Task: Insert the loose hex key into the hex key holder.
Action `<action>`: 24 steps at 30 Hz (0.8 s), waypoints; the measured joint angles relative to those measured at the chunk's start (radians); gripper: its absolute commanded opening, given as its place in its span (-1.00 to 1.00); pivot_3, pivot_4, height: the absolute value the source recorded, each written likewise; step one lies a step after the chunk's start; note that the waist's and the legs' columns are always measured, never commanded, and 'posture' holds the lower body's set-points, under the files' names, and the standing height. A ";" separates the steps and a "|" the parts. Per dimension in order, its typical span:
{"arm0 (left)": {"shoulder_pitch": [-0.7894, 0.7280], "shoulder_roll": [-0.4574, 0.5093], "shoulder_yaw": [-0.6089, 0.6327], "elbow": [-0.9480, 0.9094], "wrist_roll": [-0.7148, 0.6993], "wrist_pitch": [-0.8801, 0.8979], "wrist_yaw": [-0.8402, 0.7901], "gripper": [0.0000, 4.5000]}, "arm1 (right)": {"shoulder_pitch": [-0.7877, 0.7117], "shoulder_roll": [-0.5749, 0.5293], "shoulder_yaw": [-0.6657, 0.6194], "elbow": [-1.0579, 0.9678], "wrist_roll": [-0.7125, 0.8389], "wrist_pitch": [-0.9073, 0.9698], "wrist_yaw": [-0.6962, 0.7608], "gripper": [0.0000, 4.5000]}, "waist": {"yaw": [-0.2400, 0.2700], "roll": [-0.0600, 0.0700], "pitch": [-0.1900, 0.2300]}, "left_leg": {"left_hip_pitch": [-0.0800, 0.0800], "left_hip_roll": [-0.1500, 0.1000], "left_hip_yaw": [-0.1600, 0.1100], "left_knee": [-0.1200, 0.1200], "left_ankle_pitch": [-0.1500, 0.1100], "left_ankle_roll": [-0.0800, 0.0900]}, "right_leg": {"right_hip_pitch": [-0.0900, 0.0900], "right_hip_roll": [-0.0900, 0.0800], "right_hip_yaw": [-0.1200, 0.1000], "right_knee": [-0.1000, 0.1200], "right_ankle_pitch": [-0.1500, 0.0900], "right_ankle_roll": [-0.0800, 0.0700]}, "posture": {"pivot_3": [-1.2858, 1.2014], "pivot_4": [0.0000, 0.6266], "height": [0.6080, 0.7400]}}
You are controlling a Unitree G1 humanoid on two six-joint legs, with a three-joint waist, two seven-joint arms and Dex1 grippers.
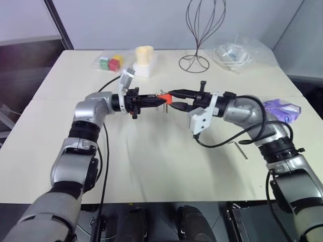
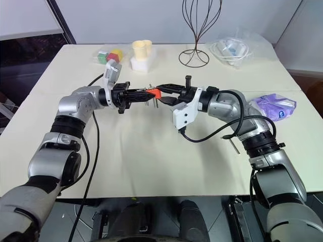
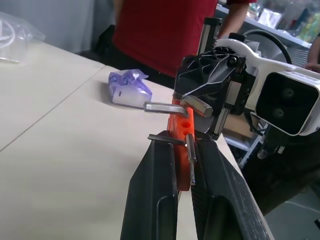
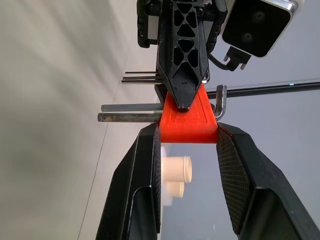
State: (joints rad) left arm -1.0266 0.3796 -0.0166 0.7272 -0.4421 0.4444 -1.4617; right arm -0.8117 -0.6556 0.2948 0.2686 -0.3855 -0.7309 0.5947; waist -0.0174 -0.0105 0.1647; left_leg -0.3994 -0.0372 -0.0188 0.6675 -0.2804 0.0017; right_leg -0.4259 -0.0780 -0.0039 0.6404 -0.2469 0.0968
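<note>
The hex key holder (image 1: 164, 97), a small red-orange block with grey keys sticking out, hangs in the air over the middle of the table between both grippers. My right gripper (image 4: 187, 130) is shut on the holder (image 4: 187, 122), one finger on each side. My left gripper (image 3: 182, 145) comes from the opposite side and is shut on the holder's thin edge (image 3: 181, 170), with a thin key (image 3: 191, 152) pressed beside it. The loose hex key (image 1: 239, 147), a thin L-shaped grey rod, lies on the table below my right forearm.
Red, green and yellow cubes in a bag (image 1: 109, 62), cream cups (image 1: 145, 54), a wire stand (image 1: 197, 60) and a clear plastic bag (image 1: 234, 53) stand along the far side. A purple packet (image 1: 282, 108) lies at the right. A person in a red shirt (image 3: 165, 30) stands beyond the table.
</note>
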 measured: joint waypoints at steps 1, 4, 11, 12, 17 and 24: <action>0.000 -0.001 0.000 -0.001 0.003 -0.002 0.001 -0.99 | 0.002 0.000 0.000 -0.001 0.002 0.002 0.000 -0.55 | 0.000 0.000 0.000 | 0.000 0.000 0.000 0.000 0.000 0.000 | 0.000 0.000 0.000 0.000 0.000 0.000 | 0.03 -0.52 1.00; 0.003 -0.006 0.000 -0.003 0.014 -0.014 0.002 -1.00 | 0.017 0.000 -0.002 -0.007 0.011 0.011 0.002 -0.33 | 0.003 0.000 0.000 | 0.000 0.000 0.000 0.000 0.000 0.000 | 0.000 0.000 0.000 0.000 0.000 0.000 | 0.03 -0.52 1.00; 0.035 0.007 0.002 -0.028 0.021 -0.022 0.038 -1.00 | 0.079 -0.043 -0.005 -0.061 0.034 0.035 0.039 0.99 | 0.001 0.000 0.000 | 0.000 0.000 0.000 0.000 0.000 0.000 | 0.000 0.000 0.000 0.001 0.000 0.000 | 0.03 -0.52 1.00; 0.043 0.011 0.001 -0.039 0.024 -0.029 0.042 -1.00 | 0.095 -0.062 -0.009 -0.069 0.034 0.039 0.041 0.99 | 0.004 0.000 0.000 | 0.000 0.000 0.000 0.000 0.000 0.000 | 0.000 0.000 0.000 0.001 0.000 0.000 | 0.03 -0.52 1.00; 0.108 0.040 0.003 -0.162 0.041 -0.099 0.074 -1.00 | 0.221 -0.135 -0.121 -0.089 0.096 0.263 0.074 0.99 | 0.008 0.000 0.000 | -0.001 0.000 0.000 0.001 0.000 0.000 | 0.000 -0.001 0.000 0.000 0.000 0.000 | 0.03 -0.52 1.00; 0.262 0.112 -0.002 -0.477 0.044 -0.145 0.115 -1.00 | 0.438 -0.149 -0.373 -0.370 0.434 1.422 0.235 0.99 | 0.004 0.001 -0.001 | -0.001 0.001 -0.002 0.000 0.000 0.001 | 0.000 -0.003 0.002 0.000 0.000 0.000 | 0.03 -0.52 1.00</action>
State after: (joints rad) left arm -0.7642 0.4916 -0.0189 0.2504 -0.3983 0.2995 -1.3470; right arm -0.3737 -0.8043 -0.0780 -0.1019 0.0484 0.6909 0.8292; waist -0.0134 -0.0092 0.1640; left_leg -0.4006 -0.0359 -0.0208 0.6676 -0.2808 0.0023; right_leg -0.4260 -0.0813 -0.0021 0.6400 -0.2469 0.0965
